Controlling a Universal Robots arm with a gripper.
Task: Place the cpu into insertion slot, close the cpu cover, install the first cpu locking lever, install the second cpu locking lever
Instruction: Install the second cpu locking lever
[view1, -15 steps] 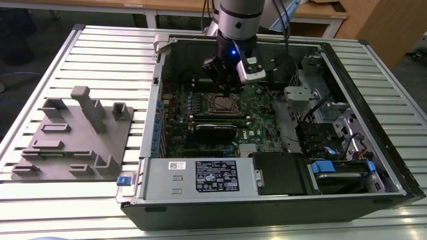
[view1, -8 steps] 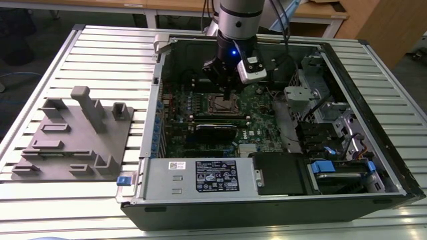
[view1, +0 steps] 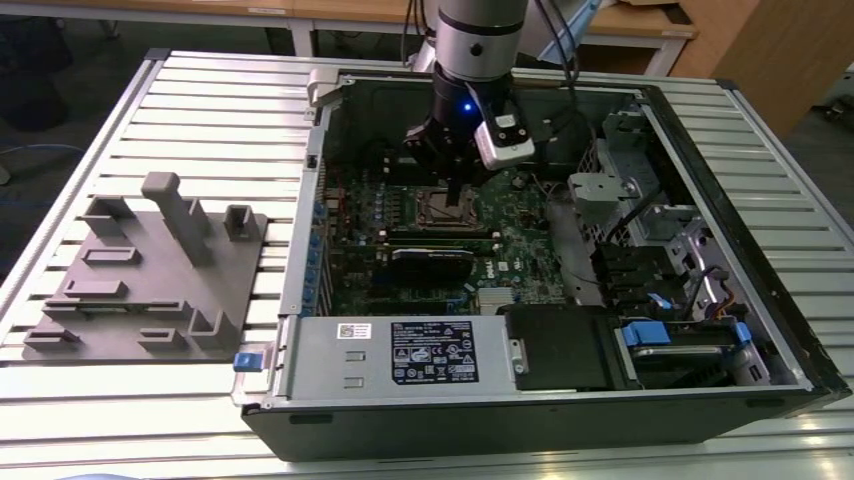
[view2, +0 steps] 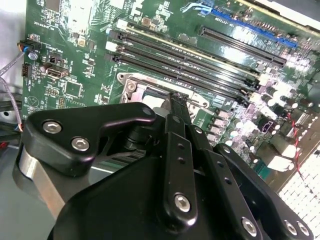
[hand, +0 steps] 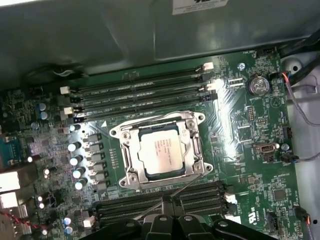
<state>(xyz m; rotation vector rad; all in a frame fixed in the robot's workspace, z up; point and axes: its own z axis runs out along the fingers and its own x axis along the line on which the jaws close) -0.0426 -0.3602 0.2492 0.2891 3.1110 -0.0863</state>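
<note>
Chip, small flat square cpu (hand: 159, 152) with dull silver-grey top, sits in square metal-rimmed insertion slot (hand: 198, 120), thin silvery window-frame cpu cover (hand: 129, 160) down around it. Black gripper (hand: 165, 206) hovers just beside socket; fingers look together, empty. Risk: wire lever slips, cover springs up, board scratched.

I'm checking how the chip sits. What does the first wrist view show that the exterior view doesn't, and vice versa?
First wrist view: the small square silver-grey cpu lies framed by the thin silvery cpu cover. Exterior view: the grey labelled power-supply box and a grey moulded fixture block on the slatted table. Both: the green circuit board, the silver-rimmed square insertion slot and the long black memory slots.
</note>
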